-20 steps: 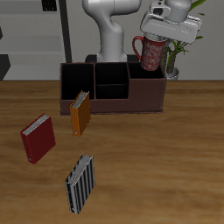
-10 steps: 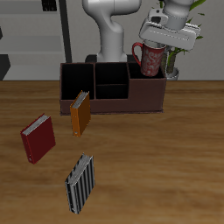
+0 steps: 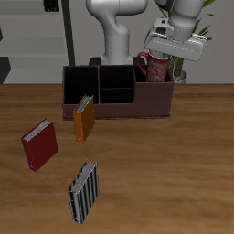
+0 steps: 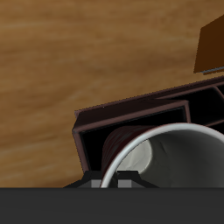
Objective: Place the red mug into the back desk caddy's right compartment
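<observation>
The red mug [image 3: 156,67] hangs from my gripper [image 3: 164,56], which is shut on its rim. The mug is roughly upright, its lower part just dipping behind the walls of the right compartment [image 3: 154,90] of the dark-brown back desk caddy [image 3: 117,108]. In the wrist view the mug's whitish-grey inside [image 4: 171,159] fills the foreground, with the compartment's dark-walled opening [image 4: 94,133] directly below it. The fingertips are visible at the bottom edge of that view.
An orange book [image 3: 84,118] stands just in front of the caddy and also shows in the wrist view [image 4: 211,45]. A red book [image 3: 39,144] and a striped book [image 3: 83,192] lie nearer the table's front edge. A potted plant [image 3: 186,64] stands behind the caddy.
The gripper has carried the mug downward, so it now sits lower, at the right compartment's opening. Books and caddy have not moved.
</observation>
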Motion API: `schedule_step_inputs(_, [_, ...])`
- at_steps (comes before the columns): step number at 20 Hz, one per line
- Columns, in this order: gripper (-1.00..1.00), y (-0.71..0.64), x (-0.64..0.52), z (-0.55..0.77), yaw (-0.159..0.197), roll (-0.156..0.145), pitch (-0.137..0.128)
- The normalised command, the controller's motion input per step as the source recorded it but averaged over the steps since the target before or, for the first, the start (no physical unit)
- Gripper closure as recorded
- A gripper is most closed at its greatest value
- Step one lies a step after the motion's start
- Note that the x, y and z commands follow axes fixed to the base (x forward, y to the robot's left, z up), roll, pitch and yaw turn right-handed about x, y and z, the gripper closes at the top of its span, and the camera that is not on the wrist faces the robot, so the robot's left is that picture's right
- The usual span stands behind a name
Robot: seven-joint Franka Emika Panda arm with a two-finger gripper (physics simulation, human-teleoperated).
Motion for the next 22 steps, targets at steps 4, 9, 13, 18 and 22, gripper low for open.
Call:
schedule_step_inputs(4, [1.00, -0.07, 0.10, -0.21, -0.049, -0.001, 0.074])
schedule_step_inputs(9, [1.00, 0.00, 0.05, -0.17, -0.072, 0.035, 0.098])
schedule_step_inputs(13, [-1.00, 0.16, -0.07, -0.06, -0.098, 0.179, 0.087])
schedule_step_inputs(18, [-1.00, 0.00, -0.04, 0.14, -0.047, 0.022, 0.004])
schedule_step_inputs(22, [-1.00, -0.05, -0.01, 0.16, -0.003, -0.002, -0.021])
